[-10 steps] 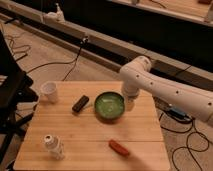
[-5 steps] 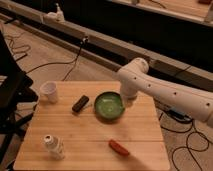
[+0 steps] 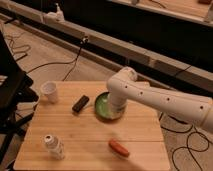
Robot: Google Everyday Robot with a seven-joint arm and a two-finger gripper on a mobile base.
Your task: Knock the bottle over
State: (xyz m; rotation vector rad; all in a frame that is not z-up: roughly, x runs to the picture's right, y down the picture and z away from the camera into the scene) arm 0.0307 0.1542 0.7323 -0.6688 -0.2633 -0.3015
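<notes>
Camera view: over the last second the arm (image 3: 165, 102) has swung leftward and sunk lower, and its gripper (image 3: 116, 106) now hangs over the right part of the green bowl (image 3: 101, 107), though I cannot tell how near it is to the rim or whether it is touching it. I cannot tell whether the gripper is released or clenched, since the wrist hides it from me. The bottle (image 3: 52, 146) has not stirred. It stands on its base near the front-left corner of the tabletop (image 3: 75, 131), white cap up, well apart from the gripper. So the arm is closing in, but I judge the knock itself not yet begun.

For room, the straight path from the bowl down-left to the bottle runs over bare wood. The dark block (image 3: 80, 103) lies just left of the bowl, and the white cup (image 3: 50, 91) sits at the back-left, both above that line. The reddish item (image 3: 119, 148) lies near the front edge, right of it. The bottle is near both the front and left edges, so a push from the right could send it off the tabletop. A dark frame (image 3: 11, 92) stands just beyond the left side.
</notes>
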